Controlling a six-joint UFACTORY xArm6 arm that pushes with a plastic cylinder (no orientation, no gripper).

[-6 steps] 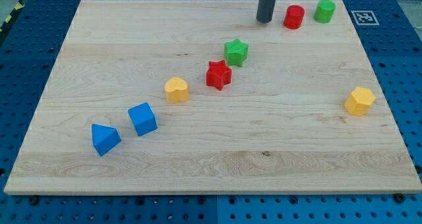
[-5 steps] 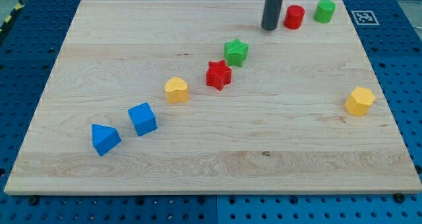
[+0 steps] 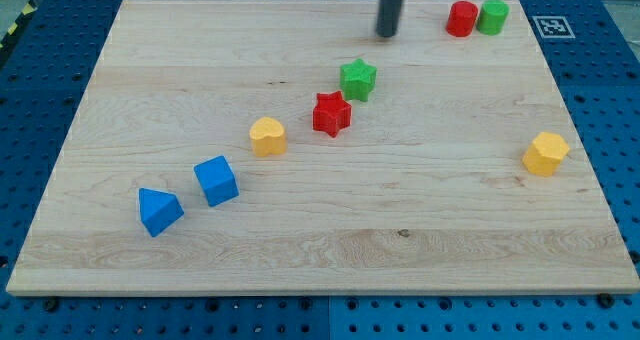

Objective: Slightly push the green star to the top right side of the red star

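Taking the small red star-shaped block [image 3: 332, 113] as the landmark, the far left of the light wooden board [image 3: 320, 250] holds a blue wedge-like block [image 3: 159, 211], well down and to the view's left of it. A blue cube [image 3: 216, 180] sits just up and right of that wedge. Nearer the red star, still on its left and a little lower, lies a yellow heart-shaped block [image 3: 268, 136].

The bright green star-shaped block [image 3: 358, 79] — solid, glossy, its points blunt — stands just beside the red star on its upper right, nearly touching it; whether a gap remains cannot be told.

My tip [image 3: 387, 35] rests above the green star, slightly to its right and apart from it. The arm ends in a plain dark rod, so there are no jaws to be apart or together.

Farther to the red star's upper right, a red cylinder [image 3: 461, 19] and a green cylinder [image 3: 492, 17] stand touching at the board's top edge. Well to the red star's right, somewhat lower, sits a yellow faceted block [image 3: 545, 153].
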